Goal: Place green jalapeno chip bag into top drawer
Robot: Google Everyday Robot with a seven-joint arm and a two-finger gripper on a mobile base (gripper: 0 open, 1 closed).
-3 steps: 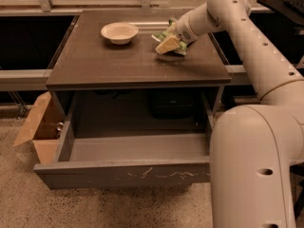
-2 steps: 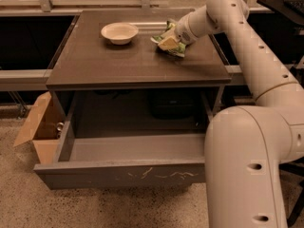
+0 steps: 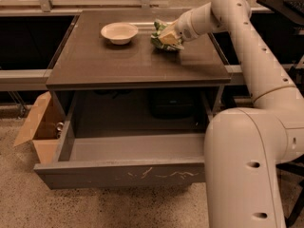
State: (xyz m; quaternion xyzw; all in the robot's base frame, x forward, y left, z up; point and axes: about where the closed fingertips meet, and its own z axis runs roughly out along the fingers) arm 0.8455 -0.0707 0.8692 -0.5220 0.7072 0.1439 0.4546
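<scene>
Above, the gripper point(image 3: 169, 35) pinches a crinkled green jalapeno chip bag point(image 3: 158, 38) at the brown tabletop point(image 3: 118, 65), near 1 white round bowl point(image 3: 119, 32). Below, the grey top drawer point(image 3: 118, 173) stands open.

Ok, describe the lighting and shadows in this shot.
Camera view: pale sheen on the table near the bowl; deep shadow under it, behind the top drawer; claw at the green jalapeno chip bag, back right, evenly lit.
</scene>
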